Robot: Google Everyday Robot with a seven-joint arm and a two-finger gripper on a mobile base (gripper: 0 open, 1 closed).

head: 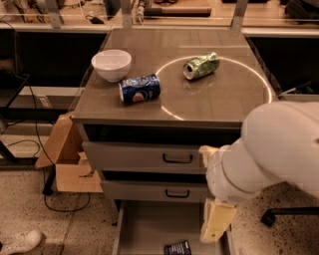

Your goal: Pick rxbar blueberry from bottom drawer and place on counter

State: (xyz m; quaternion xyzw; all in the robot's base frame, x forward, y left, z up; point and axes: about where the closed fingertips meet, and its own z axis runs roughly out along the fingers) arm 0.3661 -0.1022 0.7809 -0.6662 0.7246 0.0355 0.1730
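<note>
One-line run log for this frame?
phase: pre-grasp | hand: over open grey metal bottom drawer | flat dark-blue snack-bar wrapper: in drawer, untouched | glossy grey-brown counter: no bar yet

A speckled floor [30,199] is seen at lower left and lower right. A grey cabinet [129,157] is placed mid-frame. Against its left side an open cardboard box [75,172] is set, and black cables [60,206] are trailed over the floor beside it. A white shoe [20,241] is seen in the bottom left corner. Along the top edge a wooden bench [174,20] with metal posts [239,12] is stretched. A black chair base [271,216] is glimpsed at lower right. The scene is lit warmly and dimly. The gripper [218,224] is seen at lower centre-right.
</note>
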